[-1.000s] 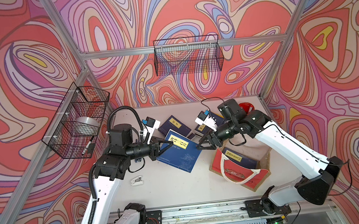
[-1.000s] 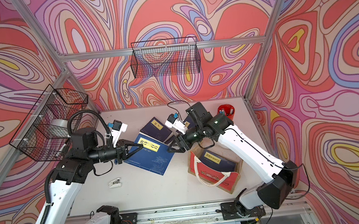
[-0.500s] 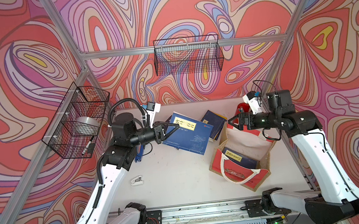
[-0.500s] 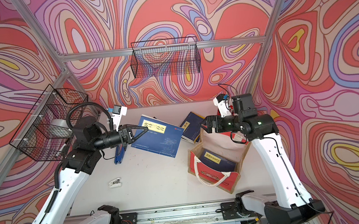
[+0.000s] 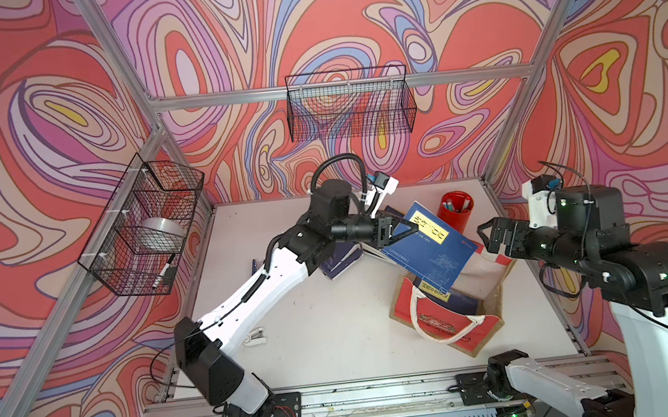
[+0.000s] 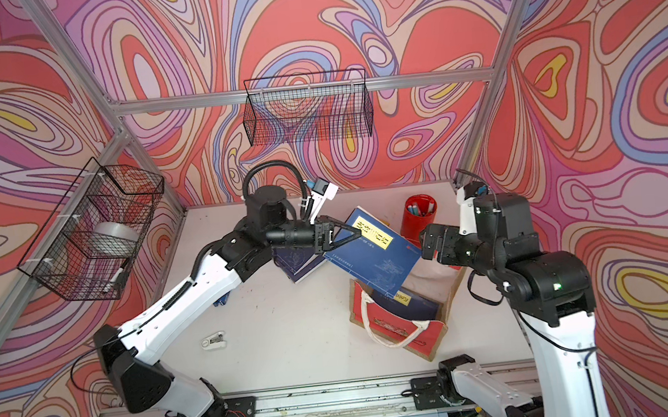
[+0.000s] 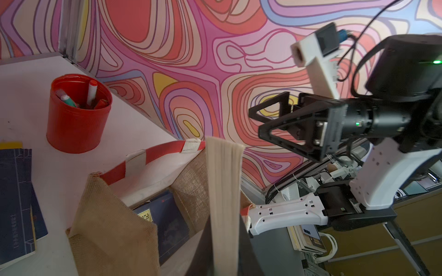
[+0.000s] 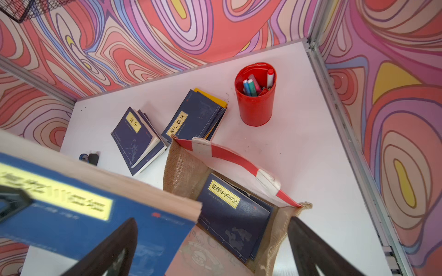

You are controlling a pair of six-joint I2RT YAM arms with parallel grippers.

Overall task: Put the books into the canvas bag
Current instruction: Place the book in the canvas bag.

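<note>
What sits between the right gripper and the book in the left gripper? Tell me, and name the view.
Nothing: the left wrist view shows only air between the open right gripper and the book that the left gripper grips.

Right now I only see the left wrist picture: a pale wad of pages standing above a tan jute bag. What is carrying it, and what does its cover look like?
Observer: The left pincer is shut on it: a dark blue softcover book with a yellow title label, tilted above the tan jute bag.
Operator: Are other books waiting outside the bag?
Observer: Two lots on the white table: a navy book with fanned pages and a small navy stack beside the red cylindrical pen cup.
Operator: Anything else lying about?
Observer: A small white clip lies alone on the table, far from the bag.
</note>
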